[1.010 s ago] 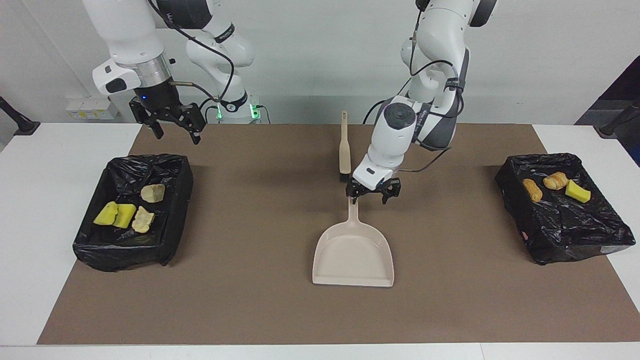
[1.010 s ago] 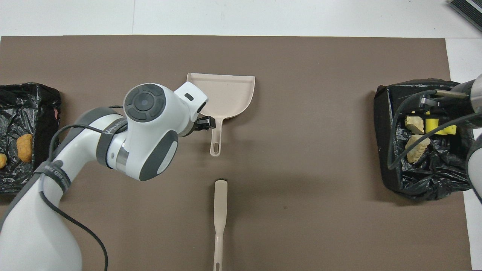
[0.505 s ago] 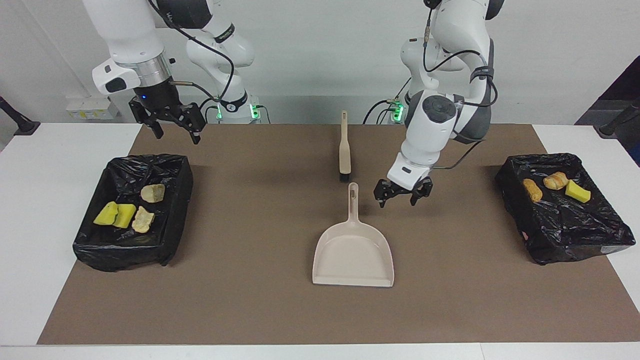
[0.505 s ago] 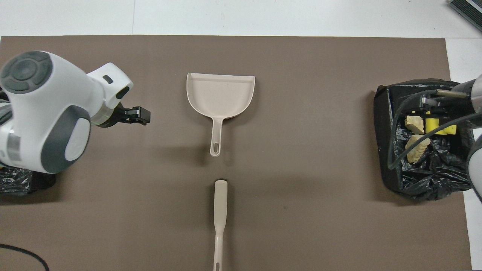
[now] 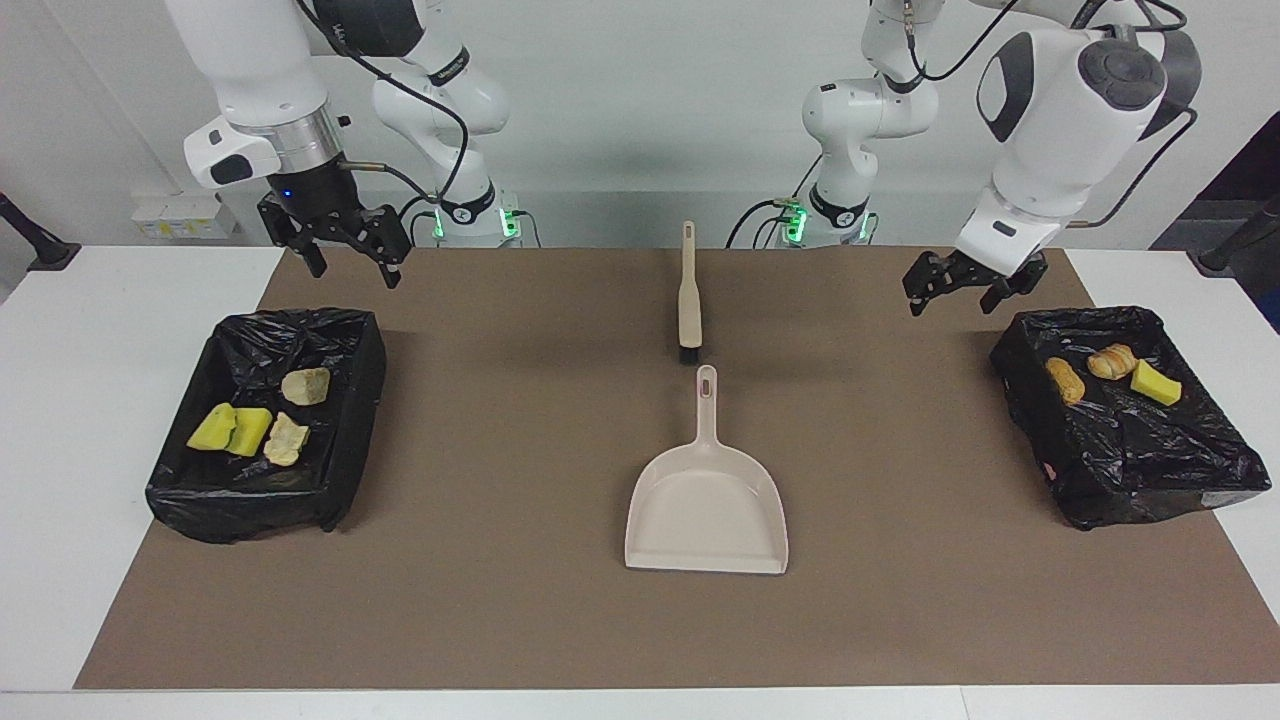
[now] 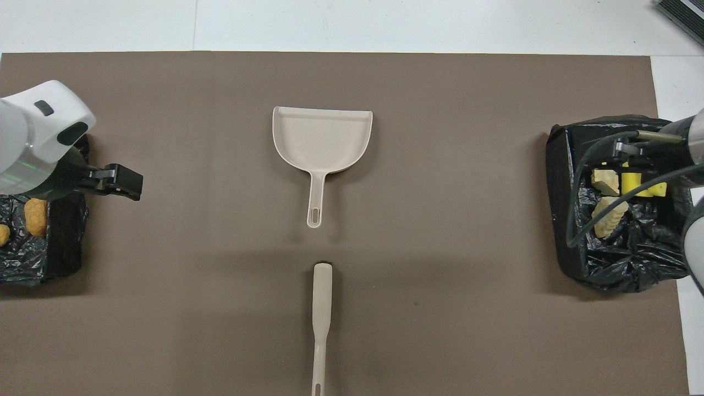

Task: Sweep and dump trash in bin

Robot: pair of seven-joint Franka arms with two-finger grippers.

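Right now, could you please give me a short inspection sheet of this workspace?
Surface: brown mat on a white table; no scraps loose on it.
Job's things: four scraps in the bin at the right arm's end; three scraps in the bin at the left arm's end.
Clutter: dustpan and brush lie mid-mat, apart, neither held.
Grippers: left gripper over the mat beside its bin, jaws open, empty; right gripper high up at its bin, jaws open, empty.
Cables: on the arms only.
Surroundings: white wall.
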